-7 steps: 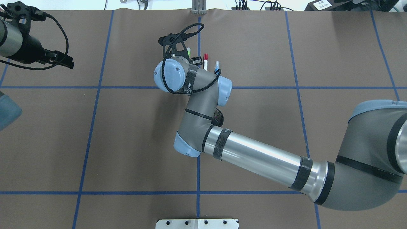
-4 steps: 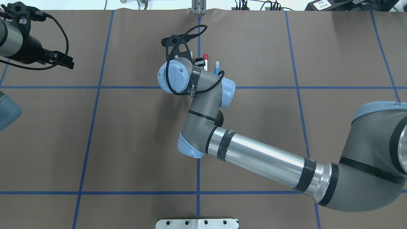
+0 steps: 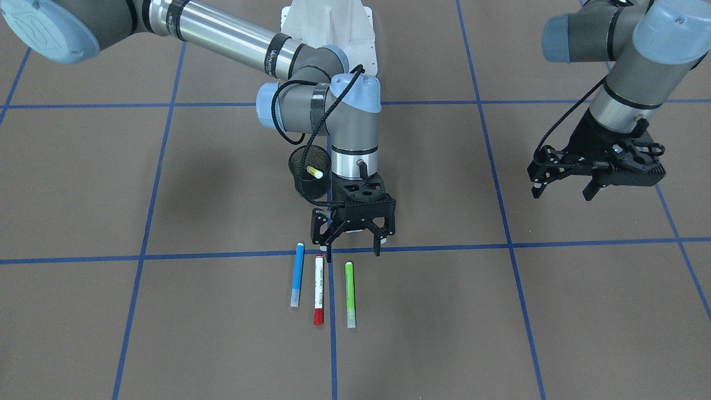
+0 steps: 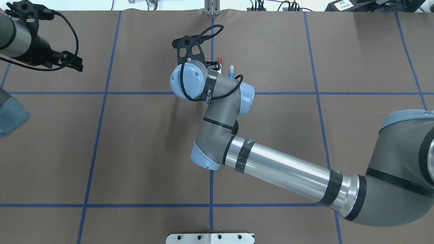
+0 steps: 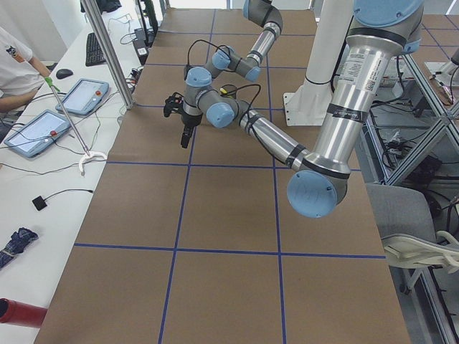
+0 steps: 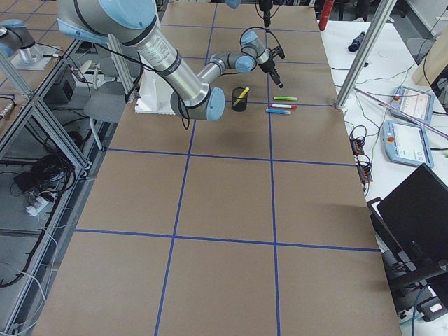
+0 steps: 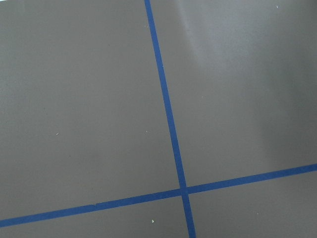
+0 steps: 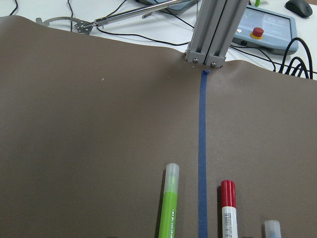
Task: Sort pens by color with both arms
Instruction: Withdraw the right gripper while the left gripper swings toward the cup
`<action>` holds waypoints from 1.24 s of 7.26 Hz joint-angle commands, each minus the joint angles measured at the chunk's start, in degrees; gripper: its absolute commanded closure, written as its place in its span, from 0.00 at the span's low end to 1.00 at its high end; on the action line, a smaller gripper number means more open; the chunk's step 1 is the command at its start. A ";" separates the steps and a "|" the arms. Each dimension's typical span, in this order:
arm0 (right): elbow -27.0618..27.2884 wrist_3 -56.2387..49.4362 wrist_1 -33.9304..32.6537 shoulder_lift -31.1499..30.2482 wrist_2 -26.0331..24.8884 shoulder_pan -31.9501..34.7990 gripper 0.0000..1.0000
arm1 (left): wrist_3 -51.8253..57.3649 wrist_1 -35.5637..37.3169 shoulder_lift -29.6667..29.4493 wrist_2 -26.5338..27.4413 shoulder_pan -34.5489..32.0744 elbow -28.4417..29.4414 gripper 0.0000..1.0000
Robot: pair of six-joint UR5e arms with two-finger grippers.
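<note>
**Three pens in a row, one in the cup, both grippers empty**

My right gripper (image 3: 353, 248) hung over the middle of the table (image 3: 222, 333), pointing down, its jaws spread wide with nothing between them. Its fingertips stood above a blue tape line (image 3: 166, 256), just at the near ends of the pens and touching none of them.

Beyond that line, three pens lay flat and roughly parallel, close together but apart, all pointing away from me. The green pen (image 3: 350, 294) was on the left, the red-capped pen (image 3: 319, 289) in the middle with its cap at the far end, and the blue pen (image 3: 297, 275) on the right. My right wrist camera showed the same order, with only the far tip of the blue one at the edge of its view.

Nearer to me, beside my right wrist, stood a black mesh cup (image 3: 305, 189). The yellow pen (image 3: 314, 172) leaned inside it, its end at the rim.

My left gripper (image 3: 561, 193) was well off to the left, above bare table and far from every pen. Its jaws were also parted and held nothing. Its wrist camera saw only brown surface and two crossing tape lines.
</note>
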 commanded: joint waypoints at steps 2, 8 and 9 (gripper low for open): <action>21.78 -3.32 -4.00 -17.29 17.98 8.10 0.01 | -13.18 12.93 -8.10 0.60 6.62 -4.63 0.00; 29.15 -22.48 -3.91 -40.73 40.45 25.79 0.01 | -29.22 19.21 -33.25 -3.31 19.03 16.86 0.01; 28.19 -22.77 -4.00 -41.62 41.32 26.75 0.01 | -30.35 16.59 -33.96 -5.18 19.03 19.59 0.01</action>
